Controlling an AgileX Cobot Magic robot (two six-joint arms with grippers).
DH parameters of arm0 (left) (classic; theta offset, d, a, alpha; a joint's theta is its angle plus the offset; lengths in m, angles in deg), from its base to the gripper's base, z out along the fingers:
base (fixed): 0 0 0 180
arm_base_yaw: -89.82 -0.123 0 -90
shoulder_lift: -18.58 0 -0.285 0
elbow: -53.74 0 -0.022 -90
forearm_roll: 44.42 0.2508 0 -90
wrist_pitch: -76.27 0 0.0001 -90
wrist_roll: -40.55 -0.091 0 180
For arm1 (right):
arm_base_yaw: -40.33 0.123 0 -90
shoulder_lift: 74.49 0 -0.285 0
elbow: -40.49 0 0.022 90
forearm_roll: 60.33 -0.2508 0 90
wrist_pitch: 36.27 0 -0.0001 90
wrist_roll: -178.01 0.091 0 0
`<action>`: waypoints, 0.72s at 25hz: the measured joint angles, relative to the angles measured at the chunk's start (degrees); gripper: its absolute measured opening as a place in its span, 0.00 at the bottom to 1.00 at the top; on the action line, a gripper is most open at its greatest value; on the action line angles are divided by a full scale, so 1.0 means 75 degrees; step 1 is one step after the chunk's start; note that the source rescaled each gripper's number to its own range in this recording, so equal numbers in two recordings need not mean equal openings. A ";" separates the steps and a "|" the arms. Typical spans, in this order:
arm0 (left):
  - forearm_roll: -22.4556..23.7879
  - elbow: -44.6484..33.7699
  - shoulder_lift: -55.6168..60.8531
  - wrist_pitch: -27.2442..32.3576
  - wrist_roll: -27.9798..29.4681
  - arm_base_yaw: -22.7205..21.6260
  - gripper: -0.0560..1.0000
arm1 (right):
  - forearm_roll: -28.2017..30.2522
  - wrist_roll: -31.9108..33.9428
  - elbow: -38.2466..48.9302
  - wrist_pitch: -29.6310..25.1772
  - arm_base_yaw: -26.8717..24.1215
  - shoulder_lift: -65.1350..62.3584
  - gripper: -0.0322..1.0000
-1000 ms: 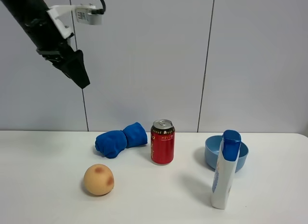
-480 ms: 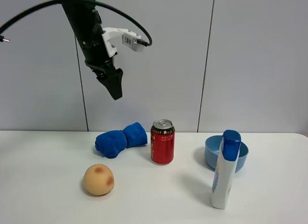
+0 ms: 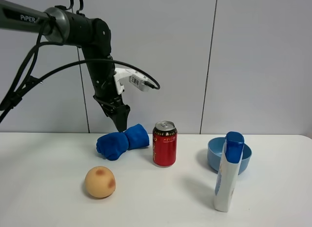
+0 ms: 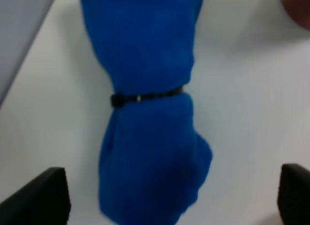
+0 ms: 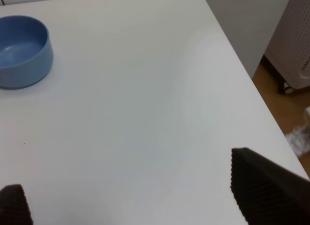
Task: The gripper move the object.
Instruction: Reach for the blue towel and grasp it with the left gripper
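The bright-blue rolled towel (image 3: 122, 141) lies on the white table, left of the red can. A thin black band ties its middle. My left gripper (image 3: 121, 120) points down just above the towel's middle, and I cannot tell if it touches. In the left wrist view the towel (image 4: 150, 113) fills the middle, and the left gripper (image 4: 167, 188) is open, with one black fingertip (image 4: 38, 198) at each side of it. My right gripper (image 5: 140, 196) is open and empty over bare table and is out of the exterior view.
A red can (image 3: 165, 144) stands right of the towel. A peach-coloured ball (image 3: 100, 182) lies in front. A light-blue bowl (image 3: 217, 156) and a blue-capped white bottle (image 3: 228, 173) stand at the right. The table's right edge (image 5: 252, 84) drops to the floor.
My left arm has swung from high at the upper left down and to the right, and its gripper now hangs just above the towel. The objects have not moved.
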 joint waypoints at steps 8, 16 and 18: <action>-0.0201 0.0015 -0.0544 -0.0861 0.0026 0.0000 1.00 | 0.0000 0.0000 0.0000 0.0000 0.0000 0.0000 1.00; -0.0290 0.0031 -0.0989 -0.1056 0.0026 0.0000 1.00 | 0.0000 0.0000 0.0000 0.0000 0.0000 0.0000 1.00; -0.0299 0.0031 -0.1052 -0.1184 0.0029 0.0000 1.00 | 0.0000 0.0000 0.0000 0.0000 0.0000 0.0000 1.00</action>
